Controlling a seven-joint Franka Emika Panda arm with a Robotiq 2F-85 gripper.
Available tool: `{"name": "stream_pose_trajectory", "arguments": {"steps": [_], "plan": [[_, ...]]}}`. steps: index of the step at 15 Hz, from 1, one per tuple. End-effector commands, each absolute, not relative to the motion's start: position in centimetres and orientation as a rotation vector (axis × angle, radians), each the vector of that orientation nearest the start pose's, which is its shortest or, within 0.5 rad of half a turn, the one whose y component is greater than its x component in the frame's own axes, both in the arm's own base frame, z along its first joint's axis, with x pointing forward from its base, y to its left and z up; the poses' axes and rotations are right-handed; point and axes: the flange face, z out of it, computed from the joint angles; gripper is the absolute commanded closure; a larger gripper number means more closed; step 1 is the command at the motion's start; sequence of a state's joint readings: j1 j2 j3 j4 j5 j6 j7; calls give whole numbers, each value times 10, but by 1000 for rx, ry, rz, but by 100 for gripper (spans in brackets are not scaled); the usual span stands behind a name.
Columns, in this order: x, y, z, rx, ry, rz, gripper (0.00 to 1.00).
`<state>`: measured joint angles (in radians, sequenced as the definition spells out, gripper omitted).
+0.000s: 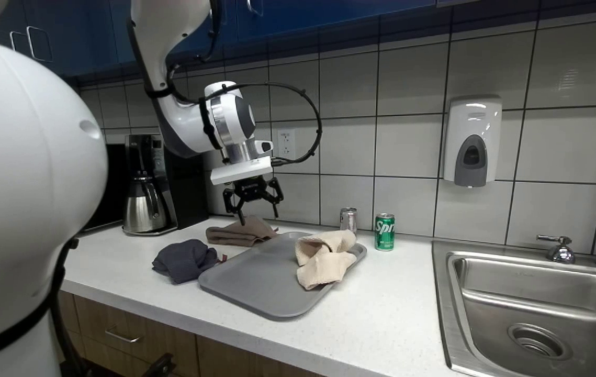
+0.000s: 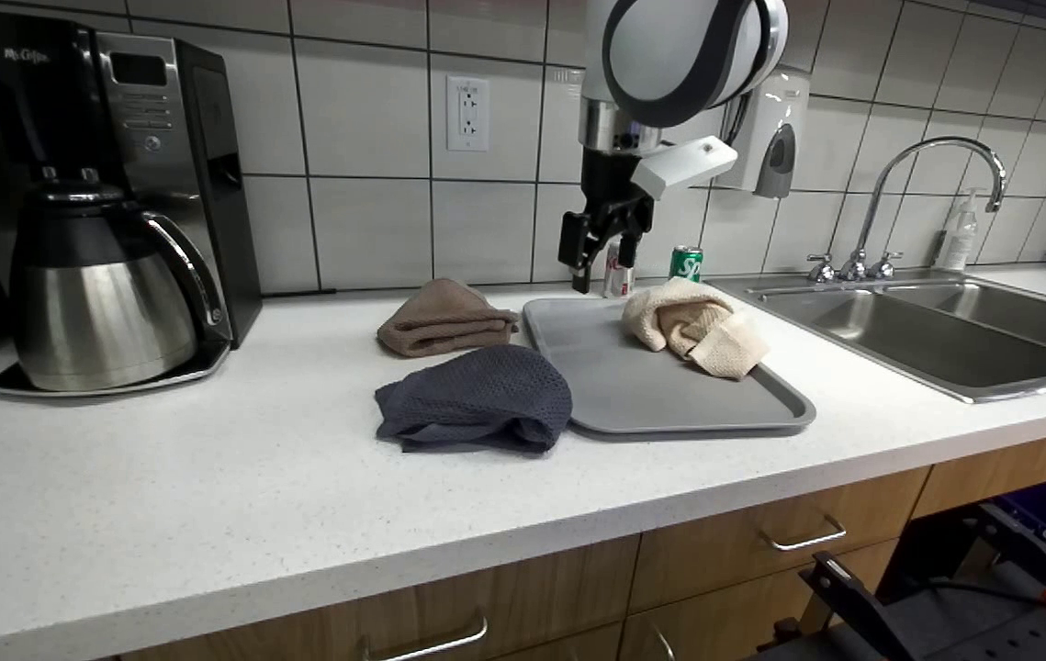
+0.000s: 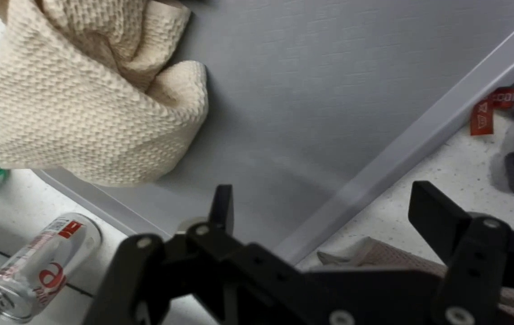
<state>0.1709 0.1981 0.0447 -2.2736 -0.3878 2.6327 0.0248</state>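
My gripper (image 1: 259,217) is open and empty in the air above the counter. In the wrist view its fingers (image 3: 322,198) stand wide apart over the rim of a grey tray (image 3: 329,81). A crumpled beige cloth (image 1: 326,262) lies on the tray, partly over its edge; it also shows in the wrist view (image 3: 99,117). A folded brown cloth (image 2: 449,321) lies beside the tray, below and nearest the gripper; the wrist view shows it partly hidden by the gripper. A dark blue-grey cloth (image 2: 486,399) lies at the tray's side, with red tags (image 3: 482,115).
A silver can (image 1: 348,220) and a green Sprite can (image 1: 384,232) stand behind the tray by the tiled wall. A coffee maker with a steel carafe (image 2: 105,294) stands at one end. A steel sink (image 1: 533,293) and a soap dispenser (image 1: 473,141) are at the opposite side.
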Motion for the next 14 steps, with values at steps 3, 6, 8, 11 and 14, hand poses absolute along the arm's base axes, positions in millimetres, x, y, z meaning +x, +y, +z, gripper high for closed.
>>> {"name": "stream_pose_trajectory", "arguments": {"steps": [3,6,8,11,14], "plan": [[527,167,290,-3190,-933,-257,0],[520,184,291,-3167,-997,-244,0],[516,195,290,-3140,-1038,-227,0],[509,206,288,-3111,-1064,-204,0],[502,218,286,-3063,-1100,-179,0]]}}
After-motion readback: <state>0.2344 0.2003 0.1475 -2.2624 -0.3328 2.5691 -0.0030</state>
